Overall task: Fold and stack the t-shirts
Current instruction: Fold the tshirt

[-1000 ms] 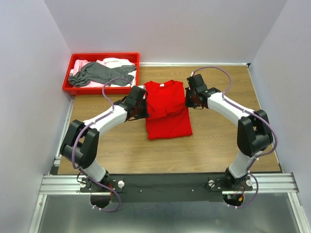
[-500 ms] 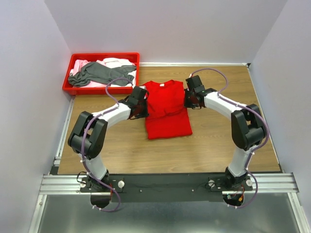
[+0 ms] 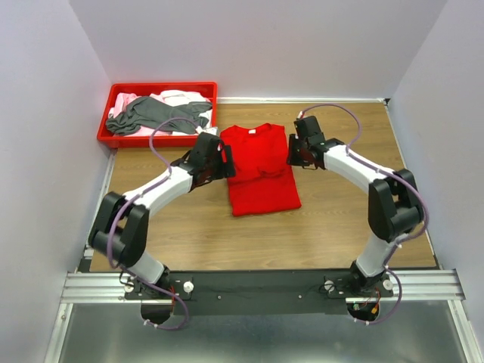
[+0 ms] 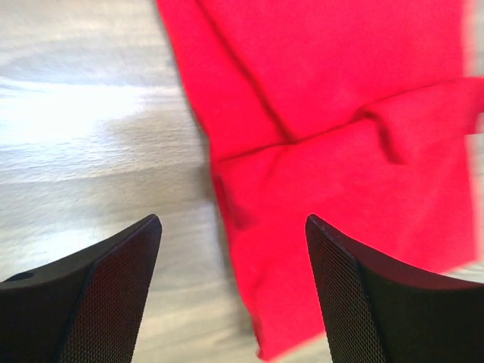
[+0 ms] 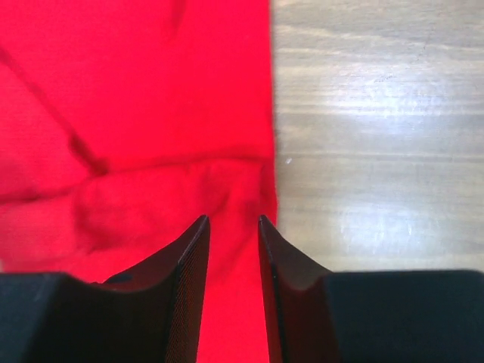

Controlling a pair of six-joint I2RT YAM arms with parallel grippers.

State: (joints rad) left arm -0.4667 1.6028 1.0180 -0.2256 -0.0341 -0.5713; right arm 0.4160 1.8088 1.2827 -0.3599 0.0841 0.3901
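Observation:
A bright red t-shirt (image 3: 259, 170) lies flat mid-table, collar and white neck label at the far end, its sides folded inward with a crease across the middle. My left gripper (image 3: 225, 160) hovers at the shirt's left edge. In the left wrist view its jaws (image 4: 233, 221) stand wide open over the red cloth (image 4: 340, 113) and bare wood, holding nothing. My right gripper (image 3: 292, 155) is at the shirt's right edge. Seen from the right wrist, the gripper (image 5: 232, 221) is open by a narrow gap above the cloth (image 5: 136, 113). Dark grey (image 3: 155, 113) and pale pink (image 3: 178, 97) t-shirts lie in the tray.
A red plastic tray (image 3: 159, 141) stands at the back left corner against the walls. White walls close in the wooden table (image 3: 340, 219) on the left, back and right. Bare wood lies in front of the red shirt and to its right.
Both grippers were shut at the red shirt's edges and have now opened, the left one wide, the right one a little. The left gripper has drawn slightly left off the shirt.

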